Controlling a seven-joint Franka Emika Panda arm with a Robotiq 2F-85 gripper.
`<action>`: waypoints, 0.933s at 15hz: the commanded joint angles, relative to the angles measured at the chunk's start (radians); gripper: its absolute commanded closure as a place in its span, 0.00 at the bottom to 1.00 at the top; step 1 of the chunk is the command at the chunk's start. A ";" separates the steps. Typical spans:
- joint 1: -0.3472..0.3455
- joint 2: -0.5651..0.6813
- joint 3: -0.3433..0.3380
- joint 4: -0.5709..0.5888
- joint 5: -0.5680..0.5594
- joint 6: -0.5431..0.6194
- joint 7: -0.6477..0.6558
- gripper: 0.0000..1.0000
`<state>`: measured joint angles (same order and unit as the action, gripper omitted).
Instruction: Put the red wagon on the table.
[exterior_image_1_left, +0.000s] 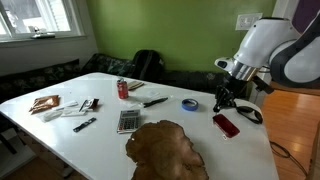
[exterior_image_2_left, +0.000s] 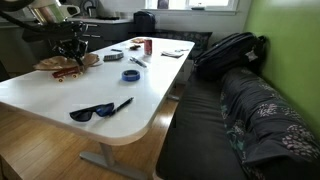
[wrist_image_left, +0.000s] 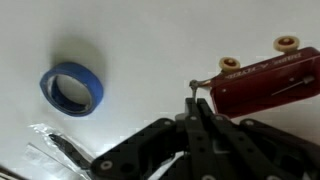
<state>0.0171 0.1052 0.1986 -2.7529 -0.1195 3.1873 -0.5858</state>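
Observation:
The red wagon (exterior_image_1_left: 226, 125) is held up above the white table (exterior_image_1_left: 100, 135), to the right of the wooden slab. In the wrist view it is a dark red oblong (wrist_image_left: 262, 88) with cream wheels. It also shows as a small red shape in an exterior view (exterior_image_2_left: 68, 73). My gripper (exterior_image_1_left: 221, 101) hangs a little way above the table at the wagon's end, with a blue tape roll off to one side. Its fingers (wrist_image_left: 197, 104) are nearly closed, gripping a thin part of the wagon, and their tips are next to the wagon's end.
A blue tape roll (wrist_image_left: 72, 88) lies near the gripper. A brown wooden slab (exterior_image_1_left: 165, 148), a calculator (exterior_image_1_left: 127, 121), a soda can (exterior_image_1_left: 123, 89), a black marker (exterior_image_1_left: 155, 101) and sunglasses (exterior_image_2_left: 92, 112) are on the table. A backpack (exterior_image_2_left: 225, 52) sits on the bench.

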 joint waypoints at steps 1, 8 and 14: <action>-0.012 0.102 0.117 0.000 0.038 0.119 0.045 0.99; 0.017 0.164 0.119 0.006 -0.082 0.147 0.166 0.70; 0.014 0.023 0.029 0.023 -0.045 0.230 0.117 0.32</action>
<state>0.0323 0.2298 0.2663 -2.7246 -0.1844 3.3806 -0.4555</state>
